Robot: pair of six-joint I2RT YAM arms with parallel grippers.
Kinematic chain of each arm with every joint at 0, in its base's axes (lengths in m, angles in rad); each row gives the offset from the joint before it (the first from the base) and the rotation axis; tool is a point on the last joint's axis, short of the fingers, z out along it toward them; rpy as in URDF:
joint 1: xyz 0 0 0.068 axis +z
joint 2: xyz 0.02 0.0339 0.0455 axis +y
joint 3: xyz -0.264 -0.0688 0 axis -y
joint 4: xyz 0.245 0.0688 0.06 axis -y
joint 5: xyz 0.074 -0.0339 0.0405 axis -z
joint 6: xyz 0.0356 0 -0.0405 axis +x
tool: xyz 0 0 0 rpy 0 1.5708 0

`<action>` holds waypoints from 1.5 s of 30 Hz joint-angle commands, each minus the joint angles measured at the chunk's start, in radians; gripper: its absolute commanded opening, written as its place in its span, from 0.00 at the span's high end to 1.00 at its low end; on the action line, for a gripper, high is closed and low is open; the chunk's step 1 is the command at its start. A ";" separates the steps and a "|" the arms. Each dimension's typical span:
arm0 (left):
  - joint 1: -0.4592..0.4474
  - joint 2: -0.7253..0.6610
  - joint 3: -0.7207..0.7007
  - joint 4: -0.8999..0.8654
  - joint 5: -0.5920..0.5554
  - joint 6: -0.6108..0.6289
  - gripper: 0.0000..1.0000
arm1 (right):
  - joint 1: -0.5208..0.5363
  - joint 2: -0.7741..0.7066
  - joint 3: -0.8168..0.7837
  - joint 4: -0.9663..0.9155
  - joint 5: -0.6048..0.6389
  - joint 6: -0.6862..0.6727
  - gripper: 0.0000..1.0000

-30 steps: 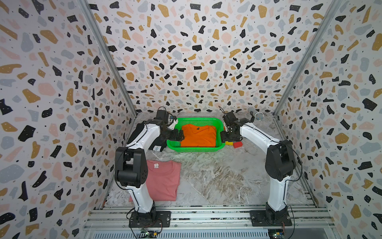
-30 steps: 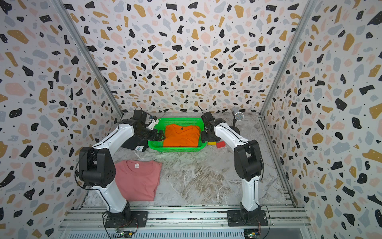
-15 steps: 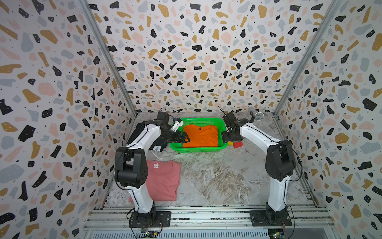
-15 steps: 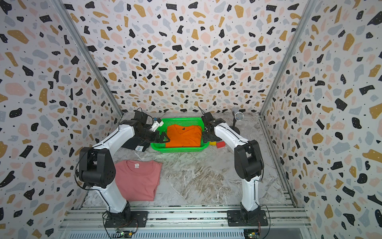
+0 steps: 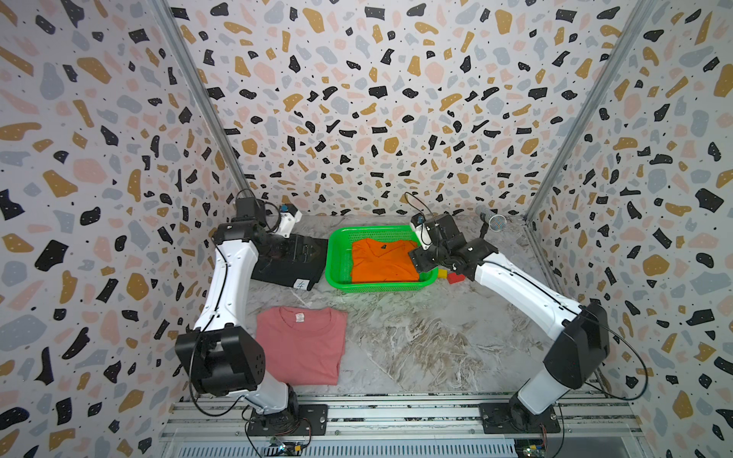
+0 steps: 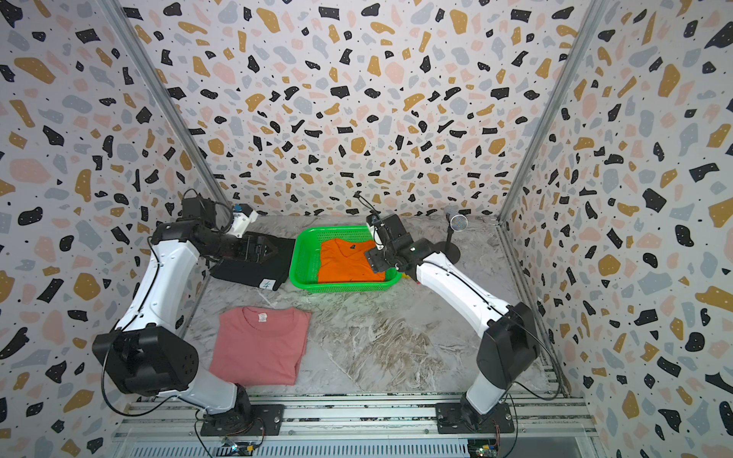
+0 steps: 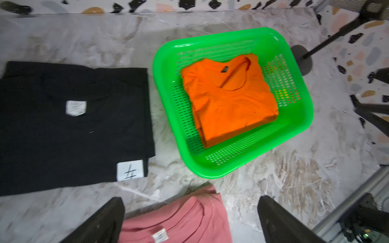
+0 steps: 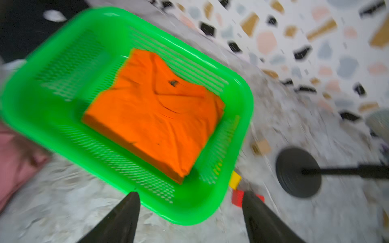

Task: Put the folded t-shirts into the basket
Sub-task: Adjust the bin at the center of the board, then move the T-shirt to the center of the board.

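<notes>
The green basket (image 5: 335,257) sat toward the back of the marble table (image 5: 416,345). The orange t-shirt (image 5: 382,263) lay folded inside it with its neck toward the back wall. It was set toward the basket's right side, so a strip of mesh floor showed bare on the left.

My right gripper (image 8: 190,193) hung above the basket's near right corner, jaws well apart and holding nothing (my wrist view was blurred, but the gap between the two dark fingers was plain). My left gripper (image 7: 190,198) was spread wide and empty too. It hovered over the black t-shirt (image 5: 277,273), which lay flat on the table just beside the basket's left wall, outside it. A white tag (image 7: 130,170) with a pen mark sat at that shirt's near corner, the one closest to the basket.

The pink t-shirt (image 5: 303,349) lay nearer the front by my left arm's base, also on the table and apart from the basket, with its white neck label toward the back.

Just outside the basket's near right corner were a small yellow block (image 5: 442,273) and a red block (image 5: 455,277), close beside each other. I could not tell whether they touched the basket. A microphone (image 5: 492,220) on a stand with a round black base stood in the back right corner.
</notes>
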 commanded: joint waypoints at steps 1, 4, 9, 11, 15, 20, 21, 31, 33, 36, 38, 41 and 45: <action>0.051 -0.041 -0.071 -0.036 -0.081 0.028 0.00 | 0.080 -0.053 -0.151 0.288 -0.310 -0.247 0.16; 0.103 -0.074 -0.144 -0.008 -0.128 0.017 0.00 | 0.140 -0.039 -0.290 0.533 -0.574 -0.375 0.16; 0.163 -0.108 -0.255 0.069 -0.221 -0.001 0.00 | 0.266 0.149 -0.254 0.623 -0.685 -0.386 0.23; 0.181 -0.114 -0.289 0.105 -0.260 -0.016 0.00 | 0.319 0.248 -0.212 0.635 -0.680 -0.390 0.25; 0.204 -0.116 -0.332 0.145 -0.297 -0.036 0.00 | 0.351 0.427 -0.077 0.612 -0.619 -0.332 0.40; 0.222 -0.090 -0.325 0.157 -0.306 -0.045 0.00 | 0.419 0.569 0.057 0.430 -0.618 -0.365 0.50; 0.224 -0.087 -0.325 0.159 -0.306 -0.045 0.00 | 0.430 0.587 0.072 0.367 -0.599 -0.396 0.50; 0.227 -0.053 -0.338 0.168 -0.273 -0.047 0.00 | 0.441 0.584 0.041 -0.039 -0.492 -0.673 0.42; 0.227 -0.054 -0.371 0.175 -0.235 -0.061 0.00 | 0.439 0.566 0.042 -0.153 -0.499 -0.750 0.31; 0.226 -0.058 -0.466 0.195 -0.160 -0.008 0.00 | 0.432 0.538 0.044 -0.305 -0.468 -0.830 0.24; 0.227 -0.057 -0.512 0.208 -0.186 0.048 0.00 | 0.417 0.517 0.034 -0.373 -0.454 -0.837 0.26; 0.227 -0.048 -0.534 0.198 -0.206 0.110 0.00 | 0.398 0.455 -0.035 -0.386 -0.481 -0.827 0.27; 0.226 -0.056 -0.560 0.182 -0.129 0.160 0.00 | 0.376 0.390 -0.102 -0.387 -0.459 -0.788 0.27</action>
